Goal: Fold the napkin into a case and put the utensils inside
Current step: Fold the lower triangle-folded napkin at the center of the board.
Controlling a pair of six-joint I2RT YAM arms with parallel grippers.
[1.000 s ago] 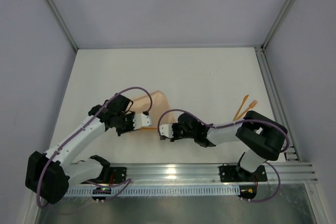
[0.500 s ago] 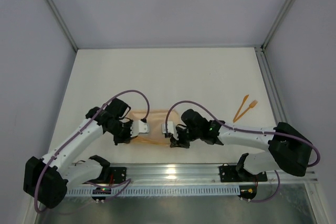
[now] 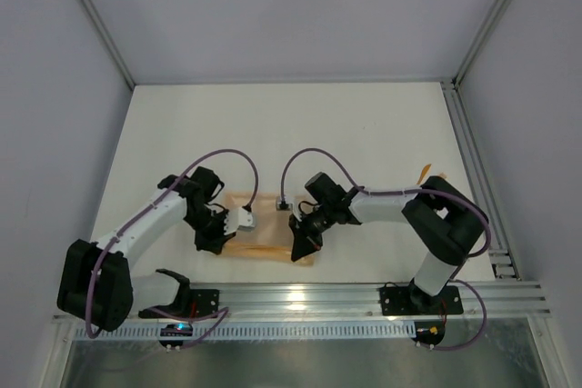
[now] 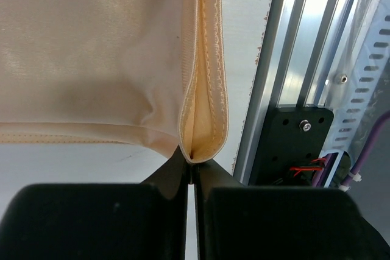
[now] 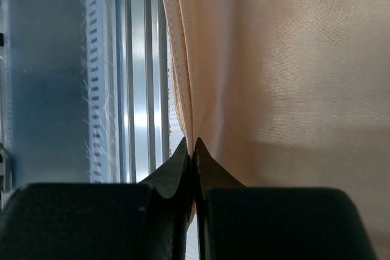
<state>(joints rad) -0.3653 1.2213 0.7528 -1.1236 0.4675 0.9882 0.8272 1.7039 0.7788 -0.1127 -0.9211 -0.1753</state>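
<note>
Wrist views alone show the left pincer (image 4: 194, 165) and right pincer (image 5: 194, 147) each pinching an edge of the one napkin (image 4: 91, 53). Only the top view catches the utensils (image 3: 425, 171), count unclear.

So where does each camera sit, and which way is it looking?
Top external: above and behind the robot, looking down at the table; left arm and right arm show.
Left wrist: on the left arm, looking along the left pincer, shut on the napkin's hem.
Right wrist: on the right arm, looking along the right pincer, shut on the napkin's edge.
Shared: napkin and metal rail in both wrist views.
</note>
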